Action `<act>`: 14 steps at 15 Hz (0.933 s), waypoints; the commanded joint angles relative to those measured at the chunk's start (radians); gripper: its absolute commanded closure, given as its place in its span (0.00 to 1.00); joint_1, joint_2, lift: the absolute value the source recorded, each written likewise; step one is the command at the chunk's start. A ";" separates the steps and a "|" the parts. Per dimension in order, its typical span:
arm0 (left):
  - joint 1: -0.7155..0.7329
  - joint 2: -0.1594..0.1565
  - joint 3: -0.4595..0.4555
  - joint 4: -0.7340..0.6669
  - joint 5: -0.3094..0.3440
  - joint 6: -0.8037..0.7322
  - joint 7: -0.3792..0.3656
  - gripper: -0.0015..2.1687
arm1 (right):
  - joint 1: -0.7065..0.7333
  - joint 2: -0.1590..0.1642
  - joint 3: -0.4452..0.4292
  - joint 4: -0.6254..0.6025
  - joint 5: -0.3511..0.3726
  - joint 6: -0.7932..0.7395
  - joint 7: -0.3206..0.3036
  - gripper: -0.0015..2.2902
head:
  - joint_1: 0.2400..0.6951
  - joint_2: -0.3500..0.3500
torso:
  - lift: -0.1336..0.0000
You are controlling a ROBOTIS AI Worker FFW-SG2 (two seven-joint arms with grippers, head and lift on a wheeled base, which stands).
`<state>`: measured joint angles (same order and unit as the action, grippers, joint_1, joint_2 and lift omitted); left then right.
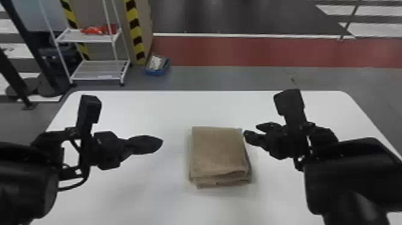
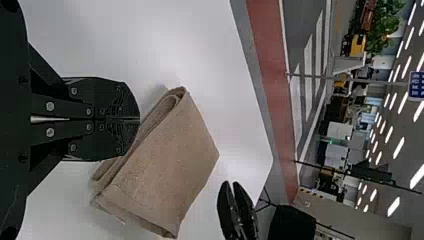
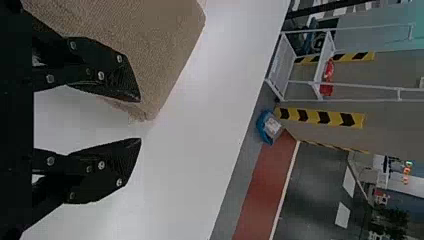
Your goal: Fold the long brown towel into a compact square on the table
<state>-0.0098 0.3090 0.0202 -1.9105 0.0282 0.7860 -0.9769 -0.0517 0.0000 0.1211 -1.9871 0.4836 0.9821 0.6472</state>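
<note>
**Brown towel lies folded into a compact stack**

It rests on the white table, layers showing along the edge nearest the robot. On its left, and apart from it, the left gripper has its 2 fingers closed together. The right gripper is near the towel's far right corner, 2 fingers spread; whether 1 touches the cloth is hard to tell. Beyond the table stands a white rack.

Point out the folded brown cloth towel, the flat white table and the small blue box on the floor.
Towel (image 1: pixel 218 149): head view, middle of its top layer.
Table (image 1: pixel 167 110): head view, bare part of its top.
Box (image 1: pixel 154 72): head view, its near wall.
</note>
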 commanded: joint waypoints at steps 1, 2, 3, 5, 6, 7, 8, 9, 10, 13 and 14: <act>0.037 -0.002 0.032 -0.041 0.024 0.002 0.001 0.63 | 0.004 0.001 0.058 0.025 0.004 -0.001 0.000 0.16 | 1.00 0.51 | 0.07; 0.059 -0.005 0.063 -0.053 0.062 0.002 0.010 0.37 | 0.001 0.001 0.084 0.062 0.020 -0.010 0.000 0.16 | 1.00 0.53 | 0.07; 0.073 -0.008 0.092 -0.064 0.101 0.002 0.012 0.17 | 0.001 0.001 0.100 0.091 0.032 -0.022 -0.001 0.16 | 1.00 0.56 | 0.07; 0.103 -0.018 0.161 -0.093 0.170 0.002 0.012 0.05 | 0.003 0.001 0.114 0.131 0.056 -0.029 -0.006 0.16 | 1.00 0.60 | 0.07; 0.114 -0.021 0.187 -0.102 0.197 0.002 0.012 0.05 | 0.004 0.001 0.114 0.146 0.061 -0.029 -0.008 0.16 | 1.00 0.61 | 0.07; 0.128 -0.022 0.211 -0.113 0.220 0.002 0.012 0.05 | 0.006 0.001 0.115 0.166 0.078 -0.029 -0.008 0.16 | 1.00 0.63 | 0.07; 0.136 -0.024 0.219 -0.122 0.234 0.005 0.012 0.05 | 0.007 0.001 0.115 0.180 0.092 -0.041 -0.012 0.16 | 1.00 0.64 | 0.07; 0.137 -0.024 0.222 -0.130 0.234 0.005 0.010 0.05 | 0.009 0.001 0.112 0.178 0.092 -0.044 -0.012 0.16 | 1.00 0.64 | 0.07; 0.137 -0.022 0.224 -0.130 0.233 0.005 0.010 0.05 | 0.009 0.001 0.106 0.163 0.081 -0.047 -0.012 0.16 | 1.00 0.65 | 0.07; 0.136 -0.024 0.244 -0.130 0.239 0.005 0.012 0.05 | 0.021 0.001 0.081 0.056 -0.005 -0.047 -0.012 0.16 | 1.00 0.65 | 0.07; 0.136 -0.025 0.268 -0.130 0.259 0.005 0.012 0.05 | 0.046 0.001 0.080 0.013 -0.022 -0.047 -0.011 0.16 | 1.00 0.66 | 0.07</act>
<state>0.1265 0.2853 0.2608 -2.0401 0.2676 0.7909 -0.9648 -0.0323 -0.0001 0.2079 -1.9137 0.4946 0.9326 0.6352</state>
